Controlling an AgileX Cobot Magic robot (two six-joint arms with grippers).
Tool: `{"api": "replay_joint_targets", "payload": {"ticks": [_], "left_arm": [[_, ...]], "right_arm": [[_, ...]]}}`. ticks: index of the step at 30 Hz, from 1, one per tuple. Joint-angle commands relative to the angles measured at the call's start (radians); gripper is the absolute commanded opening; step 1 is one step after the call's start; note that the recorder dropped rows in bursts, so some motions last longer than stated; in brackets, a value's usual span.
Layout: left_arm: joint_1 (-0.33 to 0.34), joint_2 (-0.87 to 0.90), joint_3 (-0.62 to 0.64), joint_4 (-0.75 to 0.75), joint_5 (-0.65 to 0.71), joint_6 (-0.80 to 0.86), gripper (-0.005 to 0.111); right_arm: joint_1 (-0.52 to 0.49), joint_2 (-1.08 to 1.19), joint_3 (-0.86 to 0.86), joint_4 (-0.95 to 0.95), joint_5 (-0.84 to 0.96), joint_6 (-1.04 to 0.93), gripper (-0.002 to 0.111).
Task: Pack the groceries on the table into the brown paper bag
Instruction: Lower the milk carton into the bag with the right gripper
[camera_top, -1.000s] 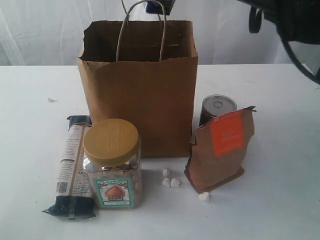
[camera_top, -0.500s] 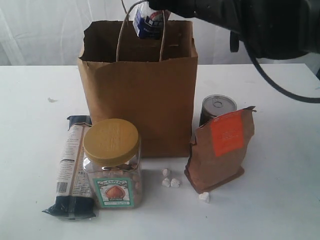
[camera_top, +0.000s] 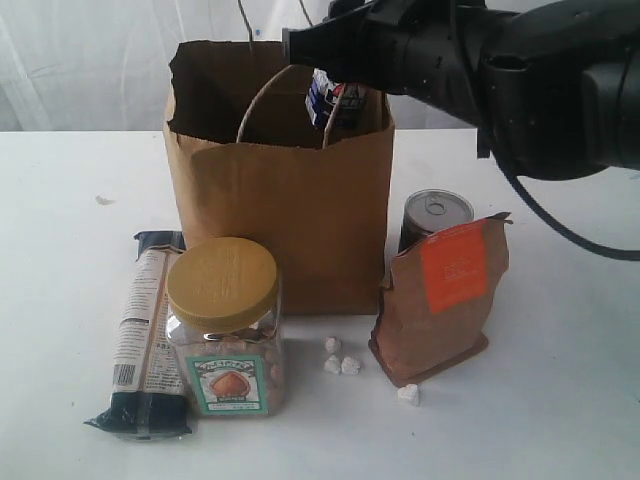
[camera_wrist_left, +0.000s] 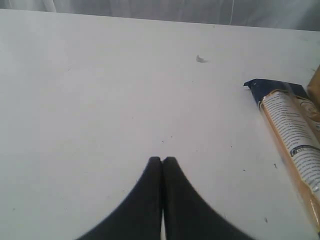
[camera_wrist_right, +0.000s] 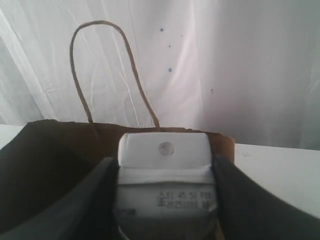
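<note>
The brown paper bag (camera_top: 285, 210) stands upright at the back centre of the table (camera_top: 560, 400). My right gripper (camera_top: 335, 85) is shut on the small white-blue carton (camera_top: 333, 103) (camera_wrist_right: 163, 172), which hangs in the bag's open mouth near its right side. In front of the bag stand the tan-lidded nut jar (camera_top: 224, 325) and the long dark-blue/beige packet (camera_top: 148, 330) (camera_wrist_left: 292, 145). To the right are the dark tin can (camera_top: 436, 215) and the orange-labelled brown pouch (camera_top: 443, 298). My left gripper (camera_wrist_left: 162, 160) is shut with nothing in it, above bare table. The yellow-grain jar is out of view.
Small white crumbs (camera_top: 340, 358) lie between the jar and the pouch, one more (camera_top: 408, 394) before the pouch. The bag's paper handle (camera_wrist_right: 107, 70) loops up behind the carton. A white curtain hangs behind the table.
My right arm has swung in from the upper right and lowered the carton from above the bag's rim into its mouth. The near handle has tipped forward.
</note>
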Motion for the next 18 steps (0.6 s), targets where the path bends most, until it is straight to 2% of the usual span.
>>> {"api": "replay_joint_targets", "payload": {"ticks": [1,8,18], "left_arm": [[0.001,-0.004,0.004,-0.009,0.004,-0.003,0.000],[0.001,-0.004,0.004,-0.009,0.004,-0.003,0.000],[0.001,-0.004,0.004,-0.009,0.004,-0.003,0.000]], "right_arm": [[-0.001,-0.007,0.002,-0.004,-0.042,-0.012,0.032],[-0.001,-0.007,0.002,0.030,-0.062,-0.012,0.049],[-0.001,-0.007,0.002,0.126,-0.066,-0.012,0.050]]}}
